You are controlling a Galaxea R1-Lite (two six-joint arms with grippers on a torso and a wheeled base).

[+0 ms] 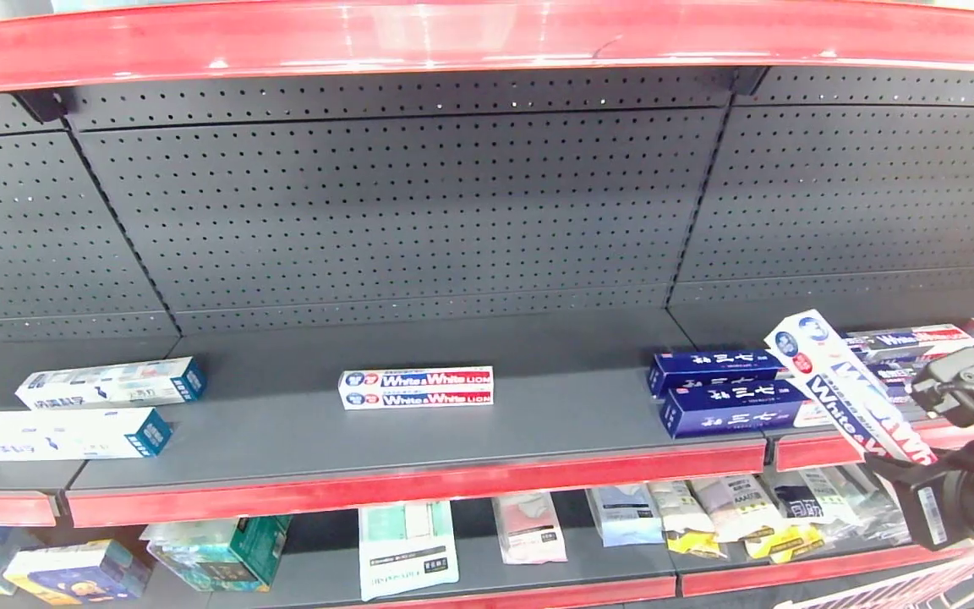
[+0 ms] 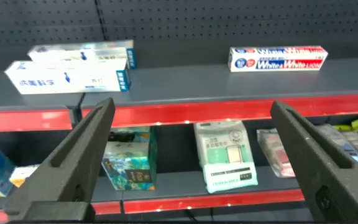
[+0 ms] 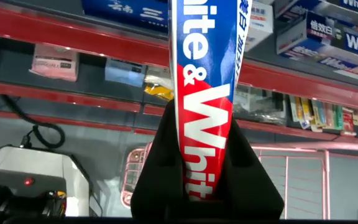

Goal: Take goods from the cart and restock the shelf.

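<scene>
While I am gripping the toothpaste box (image 1: 846, 385) by its lower end in the right gripper (image 1: 905, 467), the fingers are pinching tight against both sides of the carton. The box is sticking up out of them and leaning toward my left. Its top end is hanging near the two blue boxes (image 1: 719, 393) lying on the shelf (image 1: 538, 414) beyond the gripper. A matching box (image 1: 416, 387) is lying farther off to that gripper's left. The left gripper (image 2: 194, 155) is gaping wide with nothing between its fingers, facing the shelf's front edge.
</scene>
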